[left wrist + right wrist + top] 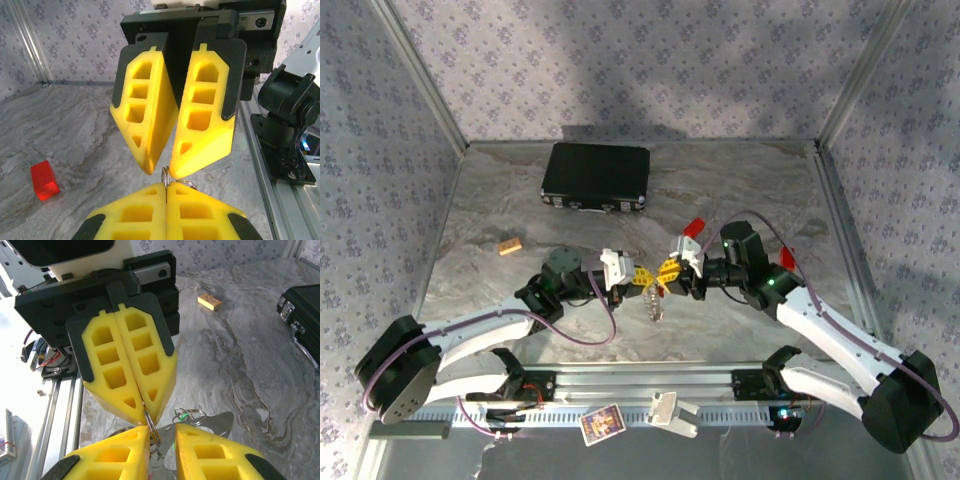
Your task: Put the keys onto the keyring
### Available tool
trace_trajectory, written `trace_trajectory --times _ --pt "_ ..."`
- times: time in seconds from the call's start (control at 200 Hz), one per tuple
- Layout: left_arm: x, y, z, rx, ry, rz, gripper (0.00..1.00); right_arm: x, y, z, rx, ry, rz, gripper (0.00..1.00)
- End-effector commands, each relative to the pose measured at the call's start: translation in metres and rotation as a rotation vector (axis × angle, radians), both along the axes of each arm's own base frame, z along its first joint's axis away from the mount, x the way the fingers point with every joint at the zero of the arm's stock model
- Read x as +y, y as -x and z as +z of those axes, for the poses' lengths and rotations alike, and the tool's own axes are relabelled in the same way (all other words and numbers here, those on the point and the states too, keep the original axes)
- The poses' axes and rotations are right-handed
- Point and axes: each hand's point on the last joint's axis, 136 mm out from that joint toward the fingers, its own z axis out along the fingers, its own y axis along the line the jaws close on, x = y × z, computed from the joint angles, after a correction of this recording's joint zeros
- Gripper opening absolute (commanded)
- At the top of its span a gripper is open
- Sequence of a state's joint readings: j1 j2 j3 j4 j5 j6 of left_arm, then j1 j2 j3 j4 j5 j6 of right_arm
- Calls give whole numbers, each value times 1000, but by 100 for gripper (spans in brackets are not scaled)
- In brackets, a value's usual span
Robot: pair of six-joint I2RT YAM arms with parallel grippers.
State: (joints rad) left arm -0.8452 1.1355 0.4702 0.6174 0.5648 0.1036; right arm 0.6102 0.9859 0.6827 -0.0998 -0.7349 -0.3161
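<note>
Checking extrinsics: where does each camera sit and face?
Top external: above and behind the bases, looking down on the grey marbled table; left arm and right arm show.
Left wrist: on the left arm, facing rightward at the yellow right fingers; yellow left fingers at bottom.
Right wrist: mirrored, facing leftward; right fingers at bottom.
Shared: both wrist views see the silvery metal keyring.

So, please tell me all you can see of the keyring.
The keyring is a thin silvery wire ring, held edge-on above the table. The shut left claw pinches it at its tip. More silvery metal and a bit of green hang beside it. The open right claw has a finger on each side; contact is unclear.
</note>
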Motion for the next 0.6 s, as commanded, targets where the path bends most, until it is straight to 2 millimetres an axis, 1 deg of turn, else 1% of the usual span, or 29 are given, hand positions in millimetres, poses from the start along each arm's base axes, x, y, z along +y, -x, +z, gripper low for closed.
trace_trajectory --times 0.0,0.12,0.275,0.31,0.405,0.48,0.515,0.56,0.595 --pt "-3 7 24 -51 79 -48 0 4 -2 11 -23 -19 27 17" --pt "-2 8 23 -48 80 -46 0 4 -1 6 -12 -10 30 17" --pt "-2 9 24 -50 84 -48 0 6 0 8 -4 -15 46 16" --pt "-1 9 24 -48 85 -47 0 7 1 9 -4 -17 48 13" --pt "-1 9 25 -49 87 -46 0 8 2 11 -11 -20 60 0" --pt "-1 7 24 -45 82 -33 0 8 3 13 -16 -12 69 0" --pt "0 5 22 -42 73 -20 5 8 3 13 -16 -4 69 0" --pt "1 2 19 -39 52 -4 16 7 4 14 -23 8 70 0" --pt "1 2 15 -37 25 -3 22 6 3 13 -35 25 69 0"
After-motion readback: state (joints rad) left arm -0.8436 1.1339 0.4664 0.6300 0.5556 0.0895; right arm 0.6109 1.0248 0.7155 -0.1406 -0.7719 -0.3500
